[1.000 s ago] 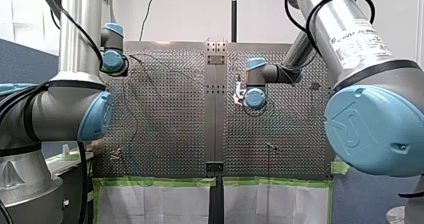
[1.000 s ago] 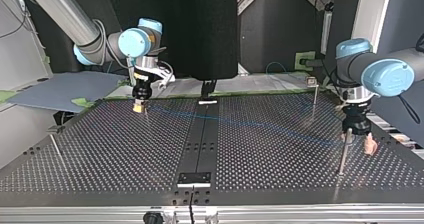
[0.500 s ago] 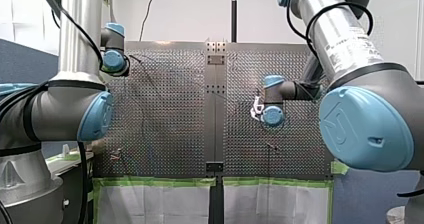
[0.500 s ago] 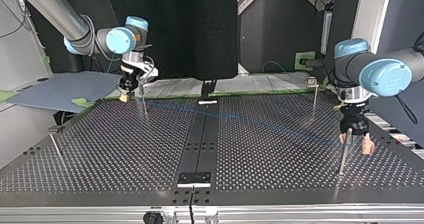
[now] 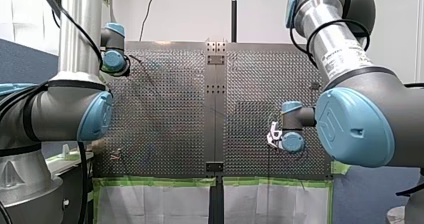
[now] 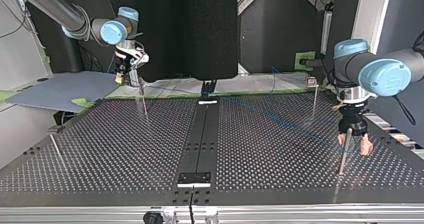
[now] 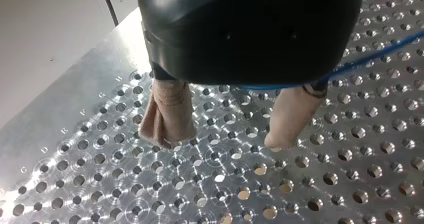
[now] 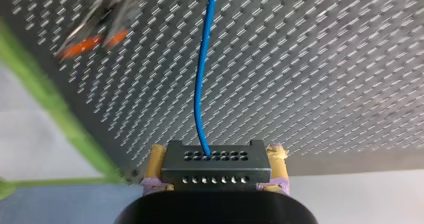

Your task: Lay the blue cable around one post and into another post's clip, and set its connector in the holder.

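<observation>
At the top view's far left edge of the table [image 6: 100, 149], my right fingers [image 8: 276, 159] clamp the black connector [image 8: 215, 170], with the blue cable [image 8: 200, 84] running out ahead. My left fingers [image 7: 167, 114] hang spread beside a post [image 6: 343, 159], and the cable passes one of them ungripped. I judge a tug could drag it clear of the post. Where the connector must finally sit is too small to make out.

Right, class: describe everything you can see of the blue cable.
The blue cable is thin, smooth and looks plastic-sheathed. One end enters a black perforated connector clamped between the yellowish pads of my right gripper. From there it runs, gently curved, above the perforated table. In the left wrist view it passes by the roots of the open beige fingers of my left gripper.
</observation>
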`<state>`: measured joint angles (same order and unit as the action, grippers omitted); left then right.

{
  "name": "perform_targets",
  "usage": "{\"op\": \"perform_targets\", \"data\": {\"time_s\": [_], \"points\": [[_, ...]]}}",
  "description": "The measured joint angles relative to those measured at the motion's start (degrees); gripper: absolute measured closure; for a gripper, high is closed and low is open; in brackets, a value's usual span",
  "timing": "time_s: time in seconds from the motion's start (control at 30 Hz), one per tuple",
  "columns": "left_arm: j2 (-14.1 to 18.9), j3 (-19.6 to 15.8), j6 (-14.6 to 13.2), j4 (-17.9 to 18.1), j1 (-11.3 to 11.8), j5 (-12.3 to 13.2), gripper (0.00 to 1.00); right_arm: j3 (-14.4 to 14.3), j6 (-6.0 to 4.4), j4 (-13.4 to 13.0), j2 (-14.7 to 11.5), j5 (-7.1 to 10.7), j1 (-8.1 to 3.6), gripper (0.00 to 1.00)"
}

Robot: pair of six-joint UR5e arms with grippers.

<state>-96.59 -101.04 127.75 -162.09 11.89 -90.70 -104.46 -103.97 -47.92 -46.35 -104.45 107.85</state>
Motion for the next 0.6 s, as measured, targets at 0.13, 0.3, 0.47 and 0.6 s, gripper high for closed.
{"op": "perform_targets", "data": {"time_s": [0.13,0.3,0.47,0.6], "points": [[0.02,0.00,0.02,0.00,-0.16,0.03,0.00,-1.67,-0.03,-1.66,1.67,1.67,-1.67,0.96],[0.02,0.00,0.03,0.01,-0.34,0.04,0.00,-4.05,0.76,-4.06,2.87,4.05,-4.06,0.96],[0.02,0.00,0.03,0.00,-0.53,0.04,0.00,-6.70,2.36,-6.69,3.17,6.70,-6.70,0.96],[0.01,0.00,0.03,0.00,-0.56,0.04,0.00,-8.88,3.60,-8.88,3.36,8.88,-8.88,0.96]]}}
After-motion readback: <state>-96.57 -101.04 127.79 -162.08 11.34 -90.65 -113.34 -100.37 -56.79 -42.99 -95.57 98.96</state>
